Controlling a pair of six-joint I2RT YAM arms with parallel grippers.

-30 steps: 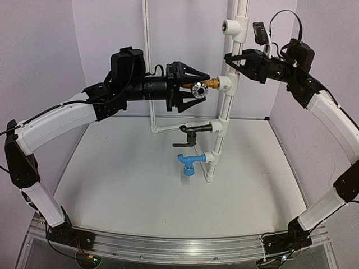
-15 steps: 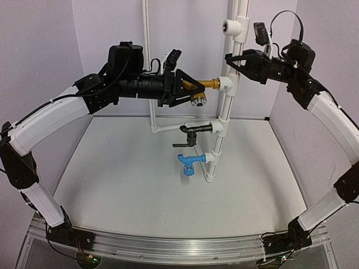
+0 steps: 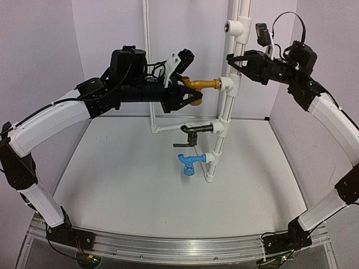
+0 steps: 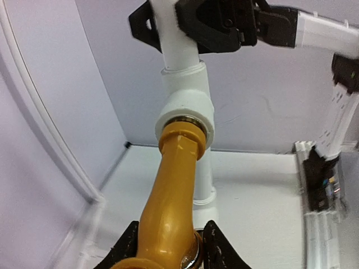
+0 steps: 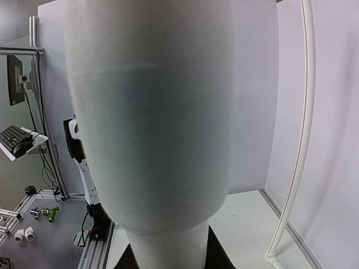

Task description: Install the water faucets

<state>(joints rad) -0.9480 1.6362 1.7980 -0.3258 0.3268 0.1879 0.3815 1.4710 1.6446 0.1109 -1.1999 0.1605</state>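
Brass-gold faucet (image 3: 206,84) in our left jaws, pipe (image 3: 226,106) clenched in our right jaws: a tilted twist could cross-thread it.

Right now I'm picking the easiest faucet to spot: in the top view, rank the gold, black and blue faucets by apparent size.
1. Largest: gold faucet. It looks bigger than the black one, though the left jaws hide part of the gold one's spout.
2. Middle: black faucet.
3. Smallest: blue faucet.
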